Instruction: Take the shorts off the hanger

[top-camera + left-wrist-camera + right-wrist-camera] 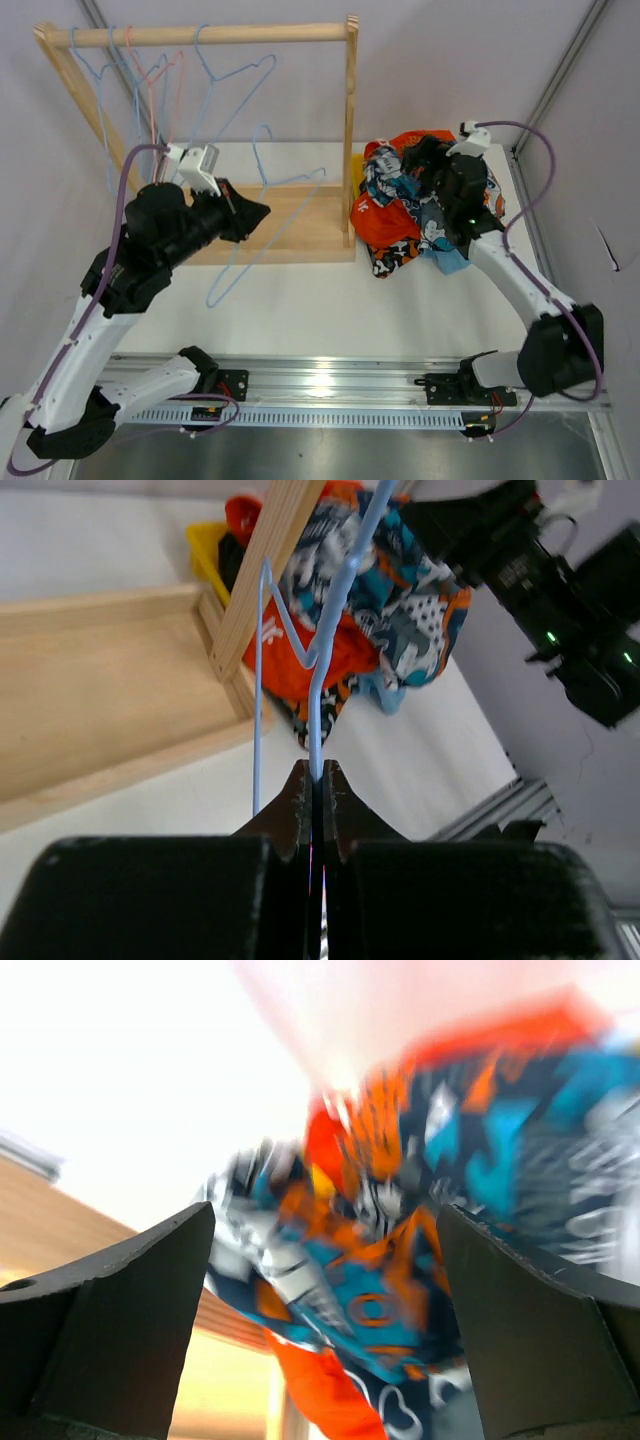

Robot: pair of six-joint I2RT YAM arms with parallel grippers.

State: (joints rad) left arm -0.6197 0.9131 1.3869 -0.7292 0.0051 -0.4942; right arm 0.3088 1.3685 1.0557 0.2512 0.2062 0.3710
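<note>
White tabletop (300,300) against pale walls, wooden rack (200,36) with wire hangers (150,70) on its rod, left fingers (318,785) pinched shut on a light blue hanger (316,720), shorts (400,215) heaped right of the rack, right fingers (325,1220) spread wide just above them, gripping nothing

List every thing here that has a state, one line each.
left gripper: shut on the light blue hanger.
light blue hanger: off the rail, bare of shorts.
right gripper: open, over the shorts.
shorts: off the hangers, heaped on the table right of the rack.
other hangers: hanging on the rail, empty.
wooden rack: upright.
</note>
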